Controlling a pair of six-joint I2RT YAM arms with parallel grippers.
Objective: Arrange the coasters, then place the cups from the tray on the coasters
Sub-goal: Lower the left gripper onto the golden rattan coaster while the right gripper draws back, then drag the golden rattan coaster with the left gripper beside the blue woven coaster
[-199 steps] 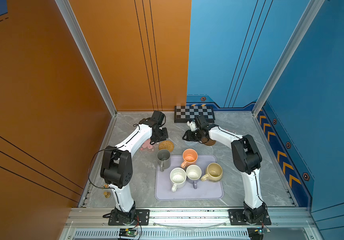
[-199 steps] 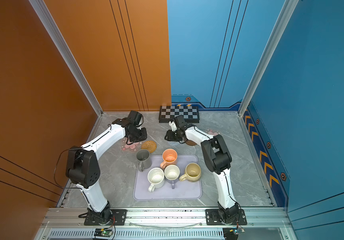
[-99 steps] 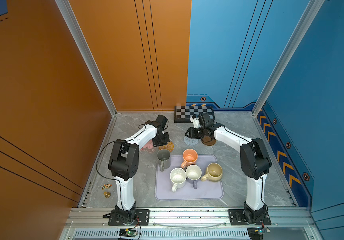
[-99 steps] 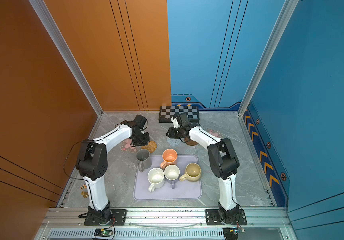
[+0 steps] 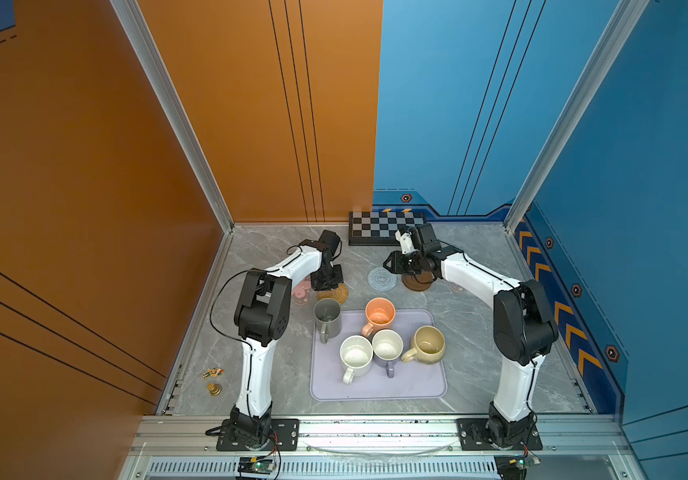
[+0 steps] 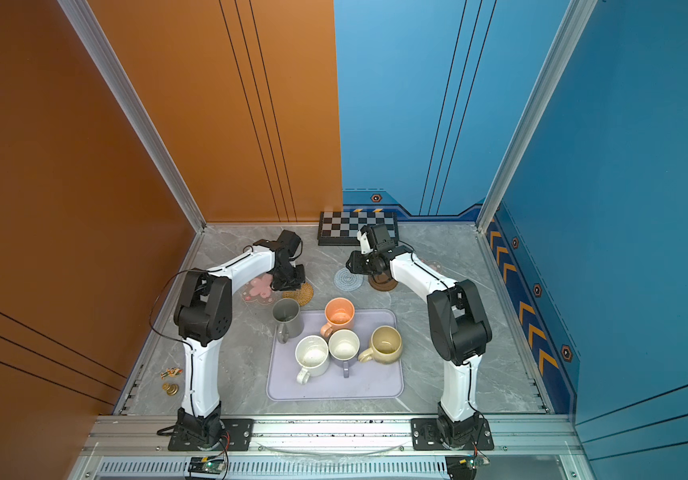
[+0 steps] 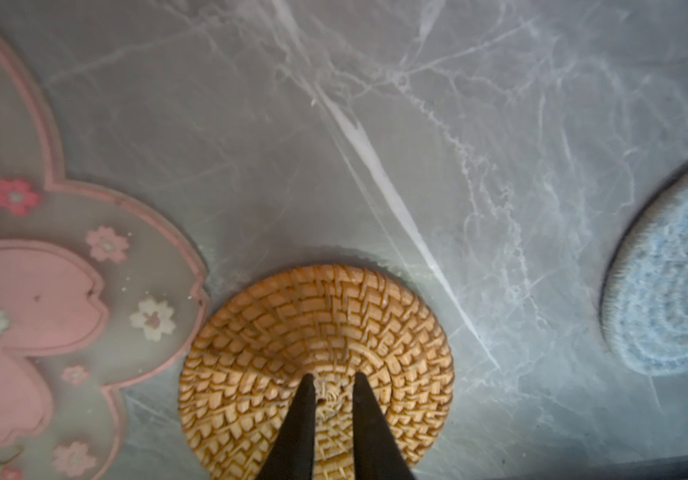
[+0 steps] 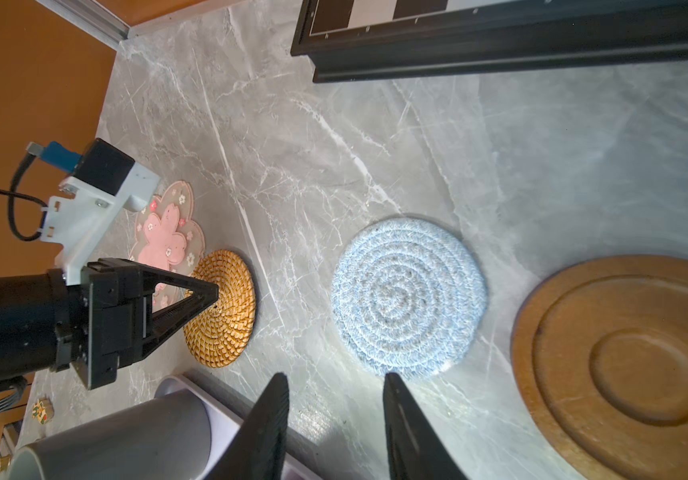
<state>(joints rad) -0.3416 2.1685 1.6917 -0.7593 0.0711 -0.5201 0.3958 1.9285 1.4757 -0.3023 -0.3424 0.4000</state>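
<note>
My left gripper [image 7: 332, 376] points straight down, its tips a narrow gap apart and resting on the centre of the woven rattan coaster [image 7: 317, 328]. A pink flower coaster [image 7: 43, 291] lies touching the rattan one. My right gripper [image 8: 334, 378] hangs open and empty over bare table beside the grey-blue spiral coaster [image 8: 409, 299]. The brown wooden coaster [image 8: 633, 365] lies next to that. Another flower coaster [image 6: 433, 264] peeks out from under the right arm. The lavender tray [image 5: 375, 388] carries the grey [image 5: 327, 318], orange [image 5: 379, 316], speckled white [image 5: 355, 355], lavender [image 5: 387, 347] and beige [image 5: 428, 345] cups.
A black-and-white checkerboard [image 5: 379, 227] lies against the back wall, just behind the right wrist. Two small trinkets [image 5: 213, 380] sit near the left front edge. The grey cup stands at the tray's far left corner, close to the rattan coaster.
My left gripper has come down and nearer onto the rattan coaster, and its jaws have narrowed. The right gripper has drawn back a little from over the spiral coaster.
</note>
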